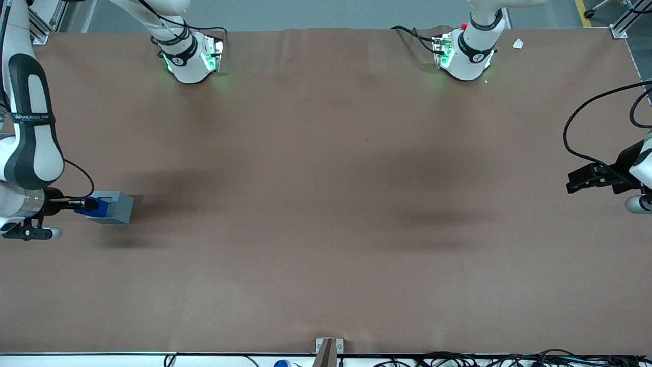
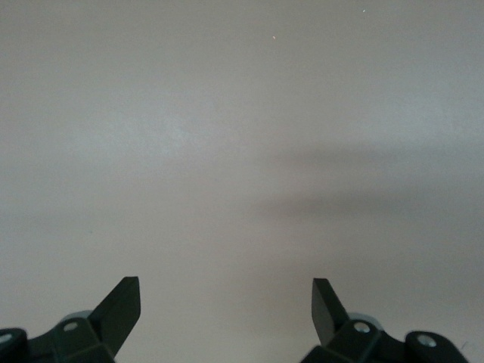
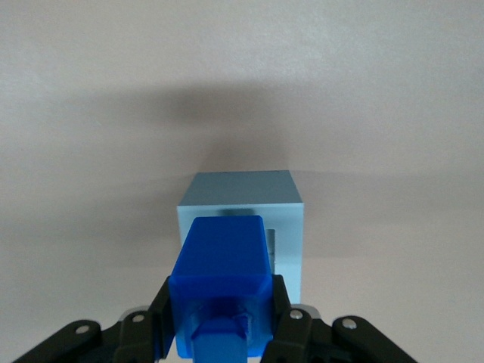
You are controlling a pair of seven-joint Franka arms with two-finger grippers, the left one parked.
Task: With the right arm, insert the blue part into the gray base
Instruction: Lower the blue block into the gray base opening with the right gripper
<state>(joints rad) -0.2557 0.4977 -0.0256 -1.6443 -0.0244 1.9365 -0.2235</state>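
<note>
Currently the blue part [image 3: 220,283] sits clamped between the 2 fingers [image 3: 286,321] of the gripper [image 1: 87,204], just above the gray base [image 1: 113,206] at the working arm's end of the table. From the wrist camera, the part covers most of the base's [image 3: 242,219] square recess; whether they touch cannot be told. The right arm [image 1: 29,132] is cut off at the frame edge. A brown table cover [image 1: 326,229] carries soft shadows.

Smooth plastic over matt cloth.
My gripper [image 3: 219,321], black matt plastic, clamps the glossy blue part [image 3: 221,283]; the gray base [image 3: 249,212] looks satin, the brown table [image 1: 326,229] dull.
</note>
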